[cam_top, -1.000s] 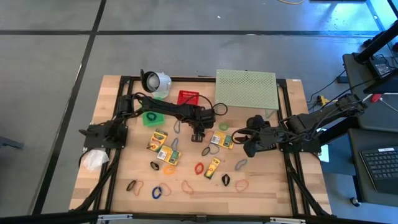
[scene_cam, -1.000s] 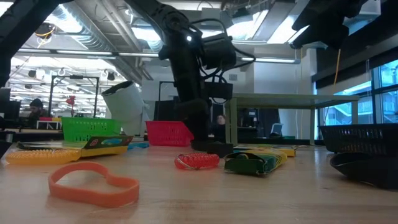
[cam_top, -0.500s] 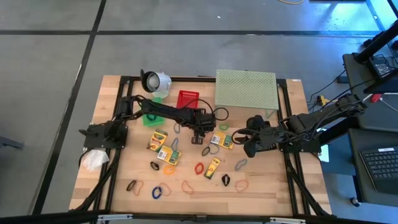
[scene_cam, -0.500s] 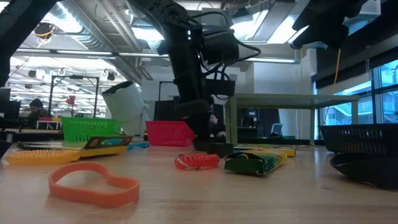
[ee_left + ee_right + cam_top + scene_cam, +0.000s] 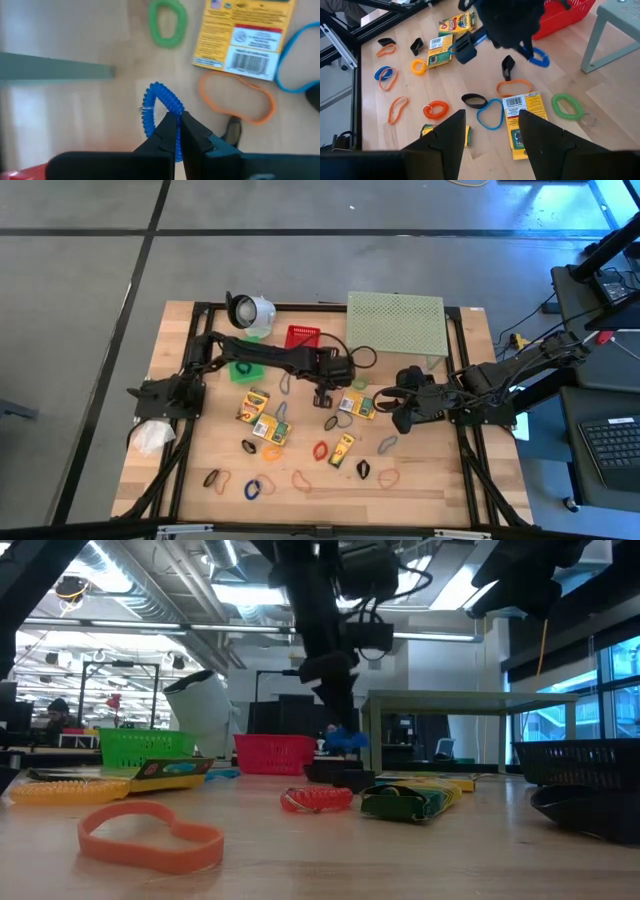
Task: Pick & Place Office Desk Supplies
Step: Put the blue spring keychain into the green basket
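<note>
My left gripper (image 5: 178, 121) hangs over the table's middle (image 5: 322, 393), shut on a blue coiled loop (image 5: 156, 107), which also shows in the low view (image 5: 346, 738). Below it lie a green coil (image 5: 167, 23), an orange band (image 5: 236, 99) and a yellow crayon box (image 5: 242, 37). More crayon boxes (image 5: 253, 404) and band loops (image 5: 321, 449) lie flat across the wood. My right gripper (image 5: 492, 145) stands open above the right side (image 5: 400, 414), nothing between its fingers. My left gripper pinches one end of the blue coiled loop (image 5: 170, 106) between its two fingertips. The fingers come from above, slanting down. The loop hangs below the fingertips, clear of the table (image 5: 346, 738).
A red basket (image 5: 303, 337) and a green basket (image 5: 243, 368) stand behind the left arm. A pale green perforated shelf (image 5: 395, 320) fills the far right, a white round object (image 5: 250, 310) the far left. A black basket (image 5: 585, 785) sits at the right.
My left gripper has risen, staying shut, and drifted slightly toward the table's right edge. The blue coiled loop has come up with it, from the table to hanging clear above it.
</note>
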Available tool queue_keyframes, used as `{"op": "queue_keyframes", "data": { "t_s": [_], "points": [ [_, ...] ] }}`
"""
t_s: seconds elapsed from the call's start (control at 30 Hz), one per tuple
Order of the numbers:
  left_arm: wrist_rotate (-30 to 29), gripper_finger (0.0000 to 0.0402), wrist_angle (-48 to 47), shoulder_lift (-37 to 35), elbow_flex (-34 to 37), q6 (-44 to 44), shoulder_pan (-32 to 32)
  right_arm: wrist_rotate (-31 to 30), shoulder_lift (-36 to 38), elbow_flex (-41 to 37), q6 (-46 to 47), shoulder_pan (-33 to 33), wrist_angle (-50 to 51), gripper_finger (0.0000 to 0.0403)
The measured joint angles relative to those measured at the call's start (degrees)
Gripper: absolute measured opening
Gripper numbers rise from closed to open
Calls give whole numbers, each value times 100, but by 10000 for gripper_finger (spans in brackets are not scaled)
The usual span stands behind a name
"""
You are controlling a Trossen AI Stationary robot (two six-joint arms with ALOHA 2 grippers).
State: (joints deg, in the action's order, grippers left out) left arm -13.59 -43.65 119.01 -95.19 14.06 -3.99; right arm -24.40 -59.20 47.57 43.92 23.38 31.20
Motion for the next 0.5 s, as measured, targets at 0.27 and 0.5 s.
{"op": "queue_keyframes", "data": {
  "t_s": [0.27,0.5],
  "points": [
    [-186,2,-841,-467,-79,-225,3,-2,0,0,-69,0,-8,185],
    [-383,2,-1127,-1124,-51,-561,-164,-7,0,0,-239,0,-16,185]
  ]
}}
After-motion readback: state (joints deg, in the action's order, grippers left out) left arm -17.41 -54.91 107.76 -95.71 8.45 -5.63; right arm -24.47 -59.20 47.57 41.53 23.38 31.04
